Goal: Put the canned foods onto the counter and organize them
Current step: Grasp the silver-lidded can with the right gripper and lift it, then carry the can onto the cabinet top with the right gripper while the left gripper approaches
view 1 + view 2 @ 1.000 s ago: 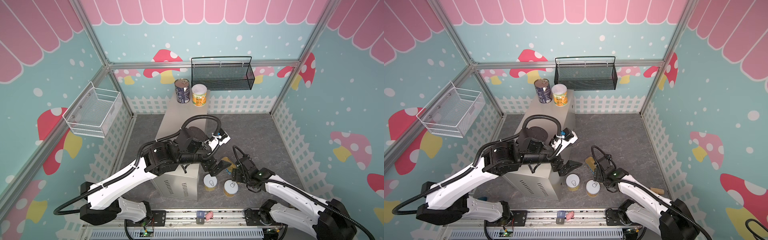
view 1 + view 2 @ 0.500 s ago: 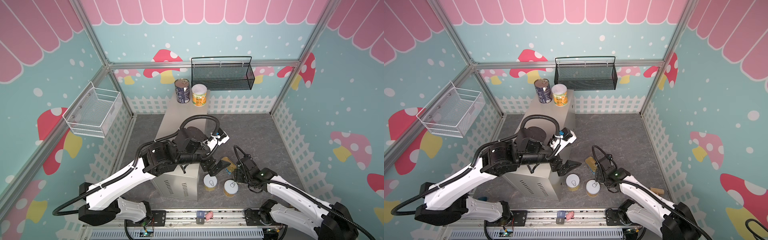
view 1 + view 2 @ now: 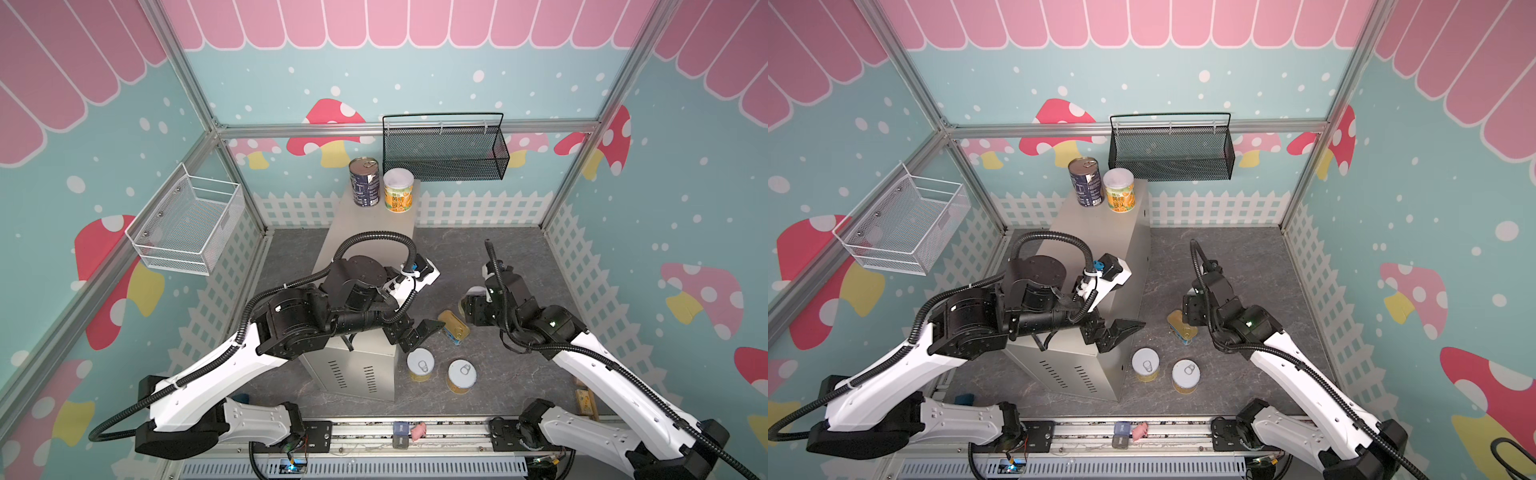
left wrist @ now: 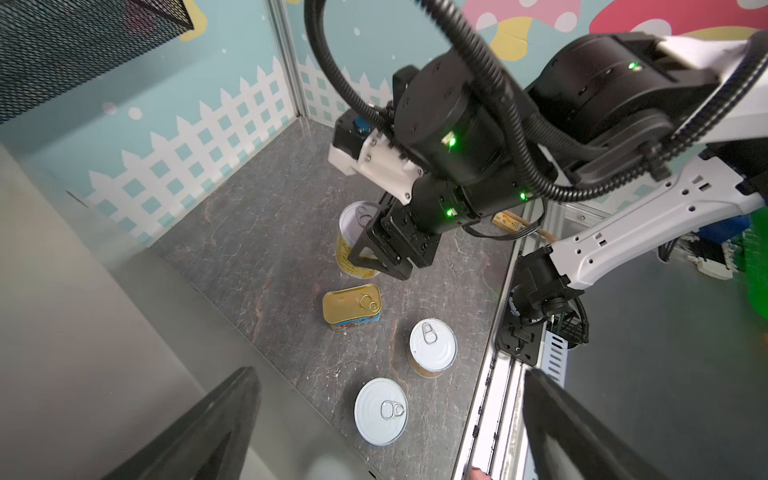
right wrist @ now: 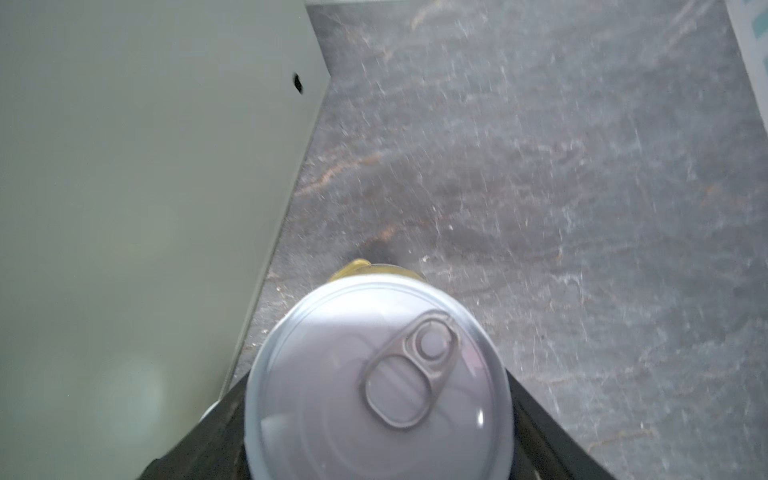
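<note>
Right gripper [image 4: 374, 266] clamped on a short pull-tab can [image 5: 378, 382] near the counter [image 3: 365, 232] side. Left gripper [image 3: 417, 334] spread wide, empty, at the counter's vented end. Navy can [image 3: 365, 183] and white-lidded can [image 3: 398, 190] upright on the counter's far end. Gold-topped tin [image 3: 454, 326], second short can [image 3: 420, 365] and third short can [image 3: 462, 374] on the floor [image 3: 478, 249]

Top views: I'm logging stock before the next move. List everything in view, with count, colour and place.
counter: 1, beige-grey, floor, left of middle.
navy can: 1, navy, counter's far end.
white-lidded can: 1, yellow, beside navy can.
short cans: 3, yellow, silver tops; two on floor by counter's near end, one in right gripper.
flat tin: 1, gold-topped, floor, between the grippers.
black basket: 1, back wall.
white basket: 1, left wall.
left gripper: black, open, above floor beside counter.
right gripper: black, closed on short can.
</note>
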Controlling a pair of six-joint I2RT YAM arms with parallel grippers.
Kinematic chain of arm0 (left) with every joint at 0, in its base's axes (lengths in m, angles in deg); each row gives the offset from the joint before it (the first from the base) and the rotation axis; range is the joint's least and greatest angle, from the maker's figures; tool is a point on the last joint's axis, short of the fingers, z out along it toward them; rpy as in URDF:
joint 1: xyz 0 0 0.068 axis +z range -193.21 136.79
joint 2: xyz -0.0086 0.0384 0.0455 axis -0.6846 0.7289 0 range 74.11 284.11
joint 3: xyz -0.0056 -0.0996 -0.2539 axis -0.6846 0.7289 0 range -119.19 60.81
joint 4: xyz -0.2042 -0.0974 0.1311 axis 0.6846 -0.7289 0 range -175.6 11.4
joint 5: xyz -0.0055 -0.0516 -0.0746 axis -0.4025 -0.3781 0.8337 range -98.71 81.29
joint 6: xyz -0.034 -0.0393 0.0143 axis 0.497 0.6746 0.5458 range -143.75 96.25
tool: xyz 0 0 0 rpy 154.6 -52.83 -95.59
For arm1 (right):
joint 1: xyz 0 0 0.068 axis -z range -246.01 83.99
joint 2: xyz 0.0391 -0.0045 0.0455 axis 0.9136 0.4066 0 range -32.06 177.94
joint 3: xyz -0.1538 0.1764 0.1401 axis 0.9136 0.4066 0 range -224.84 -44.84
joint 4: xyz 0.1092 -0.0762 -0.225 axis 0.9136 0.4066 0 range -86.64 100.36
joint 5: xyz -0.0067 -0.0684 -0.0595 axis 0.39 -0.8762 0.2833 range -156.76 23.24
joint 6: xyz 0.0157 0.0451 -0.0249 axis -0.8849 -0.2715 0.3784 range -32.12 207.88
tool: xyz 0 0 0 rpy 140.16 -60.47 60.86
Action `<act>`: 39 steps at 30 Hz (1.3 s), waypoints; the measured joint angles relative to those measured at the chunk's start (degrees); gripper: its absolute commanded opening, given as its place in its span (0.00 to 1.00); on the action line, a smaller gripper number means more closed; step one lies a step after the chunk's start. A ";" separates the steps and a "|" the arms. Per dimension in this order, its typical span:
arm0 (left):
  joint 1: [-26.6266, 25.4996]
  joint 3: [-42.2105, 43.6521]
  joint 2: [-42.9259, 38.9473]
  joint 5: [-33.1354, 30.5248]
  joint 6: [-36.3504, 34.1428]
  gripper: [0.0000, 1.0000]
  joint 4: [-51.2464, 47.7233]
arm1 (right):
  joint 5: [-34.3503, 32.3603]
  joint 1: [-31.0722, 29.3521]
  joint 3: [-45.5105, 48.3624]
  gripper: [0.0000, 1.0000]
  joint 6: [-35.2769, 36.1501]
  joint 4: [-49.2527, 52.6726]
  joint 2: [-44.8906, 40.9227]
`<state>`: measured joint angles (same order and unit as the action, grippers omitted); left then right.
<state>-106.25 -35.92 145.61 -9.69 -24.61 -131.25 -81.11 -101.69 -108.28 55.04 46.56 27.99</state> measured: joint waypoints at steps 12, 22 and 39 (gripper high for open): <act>14.19 1.07 -11.19 -2.51 1.46 0.99 -7.76 | 16.09 0.00 -32.74 0.76 20.17 0.70 16.39; 23.63 0.79 -15.17 0.00 0.48 0.99 -12.94 | 30.42 -1.01 -65.02 0.78 29.94 11.69 36.39; 28.96 2.27 -14.75 7.52 0.46 1.00 -10.54 | 33.35 -6.54 -72.08 0.79 31.30 13.75 46.18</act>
<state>-77.29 -33.65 130.86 -2.17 -24.15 -141.78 -47.75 -108.22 -180.36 86.34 60.30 74.18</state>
